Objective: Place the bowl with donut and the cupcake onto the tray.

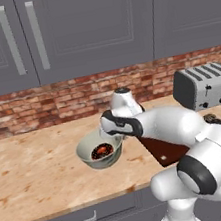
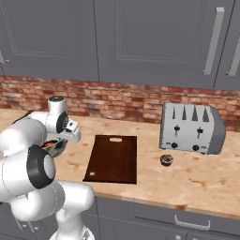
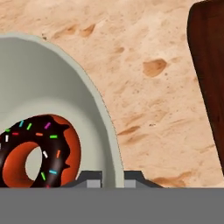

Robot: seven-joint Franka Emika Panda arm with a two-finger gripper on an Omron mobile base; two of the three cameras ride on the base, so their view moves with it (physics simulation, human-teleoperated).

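The pincer (image 3: 110,178) grips the bowl (image 1: 99,150) by its rim, one finger inside the wall and one outside, holding it tilted above the counter (image 1: 36,170). The donut (image 3: 37,150) lies inside, left of the tray (image 2: 114,158), and the cupcake (image 2: 166,160) sits on the counter near the toaster (image 2: 190,128).

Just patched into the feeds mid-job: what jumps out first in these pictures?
The gripper straddles the rim of the pale bowl, one finger inside and one outside, with the chocolate sprinkled donut lying in it, left of the tray. The dark reddish-brown tray lies bare on the counter. Further right, a small dark cupcake sits before the grey toaster.
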